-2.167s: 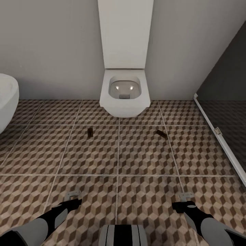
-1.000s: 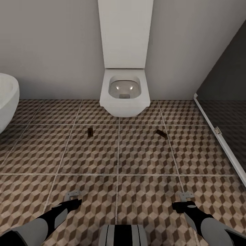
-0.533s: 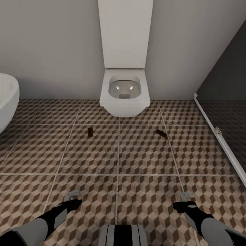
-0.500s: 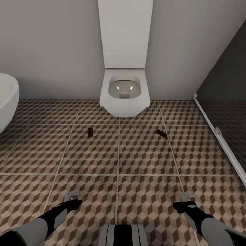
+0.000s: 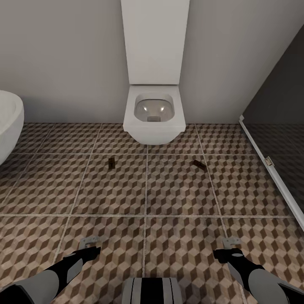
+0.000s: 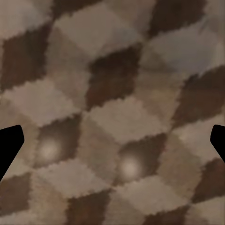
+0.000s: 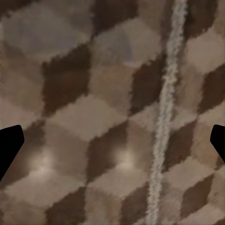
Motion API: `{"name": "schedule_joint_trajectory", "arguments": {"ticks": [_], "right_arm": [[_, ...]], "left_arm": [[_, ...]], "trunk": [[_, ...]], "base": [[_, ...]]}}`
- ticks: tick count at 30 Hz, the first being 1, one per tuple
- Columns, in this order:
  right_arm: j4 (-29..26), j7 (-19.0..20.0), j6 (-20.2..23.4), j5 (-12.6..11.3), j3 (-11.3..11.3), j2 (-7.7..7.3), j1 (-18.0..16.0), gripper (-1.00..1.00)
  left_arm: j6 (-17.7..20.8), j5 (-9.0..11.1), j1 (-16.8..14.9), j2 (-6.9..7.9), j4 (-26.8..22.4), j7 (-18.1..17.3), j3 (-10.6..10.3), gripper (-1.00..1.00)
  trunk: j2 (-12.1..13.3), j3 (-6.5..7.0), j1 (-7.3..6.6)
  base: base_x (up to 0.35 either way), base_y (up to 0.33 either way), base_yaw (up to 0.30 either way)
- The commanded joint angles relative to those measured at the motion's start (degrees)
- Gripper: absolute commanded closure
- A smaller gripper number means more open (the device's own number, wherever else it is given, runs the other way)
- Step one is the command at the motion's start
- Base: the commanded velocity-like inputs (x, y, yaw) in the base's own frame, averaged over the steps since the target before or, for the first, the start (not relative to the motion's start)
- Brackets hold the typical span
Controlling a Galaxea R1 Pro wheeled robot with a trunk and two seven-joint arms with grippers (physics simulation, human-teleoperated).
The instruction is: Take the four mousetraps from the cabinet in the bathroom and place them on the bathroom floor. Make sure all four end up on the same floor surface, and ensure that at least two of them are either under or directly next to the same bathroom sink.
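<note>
Arms: both reach forward and down, low in the head view, one on each side of the robot's striped trunk (image 5: 151,290), black forearms tapering out of pale grey sleeves.
Left gripper (image 5: 89,242): grey fingertips poised just over the tiles; in the left wrist view (image 6: 112,145) the two black fingers sit at opposite edges of the frame, spread wide, with nothing between them but floor.
Right gripper (image 5: 232,243): same posture on the other side; the right wrist view (image 7: 112,145) shows its fingers equally far apart and empty, a pale grout line running across the gap.
Bathroom floor (image 5: 169,198): big square tiles printed with a brown, beige and white cube pattern, thin pale grout, matte with two soft light spots under each wrist camera.
Left mousetrap (image 5: 111,163): small flat dark-brown slab lying on the tiles, well ahead of the left gripper, just in front of the toilet and to its left.
Right mousetrap (image 5: 200,165): another small flat slab, lying at a slant, well ahead of the right gripper and off to the toilet's right; spring detail too small to tell.
Toilet (image 5: 154,113): smooth white wall-hung bowl, rounded-square rim, grey inside, tall white panel rising behind it.
Bathtub (image 5: 9,122): curved white rim at the far left edge.
Shower screen (image 5: 276,122): dark glass panel in a pale frame, angling along the right side.
</note>
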Motion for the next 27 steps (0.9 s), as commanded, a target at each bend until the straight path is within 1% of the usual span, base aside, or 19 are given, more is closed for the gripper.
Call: {"name": "schedule_joint_trajectory", "arguments": {"ticks": [1, 27], "right_arm": [[0.0, -0.1, 0.0, 0.6, -0.5, -0.01, 0.0, -1.00], [0.1, 0.0, 0.0, 0.7, -0.5, -0.04, 0.0, -1.00]], "left_arm": [[0.0, 0.5, 0.0, 0.03, -0.1, 0.2, -0.5, -1.00], [-0.1, 0.5, 0.0, -0.06, -0.2, 0.1, -0.5, -1.00]], "trunk": [[0.0, -0.03, -0.01], [0.0, -0.03, -0.01]], "base": [[0.000, 0.000, 0.000], [0.000, 0.000, 0.000]]}}
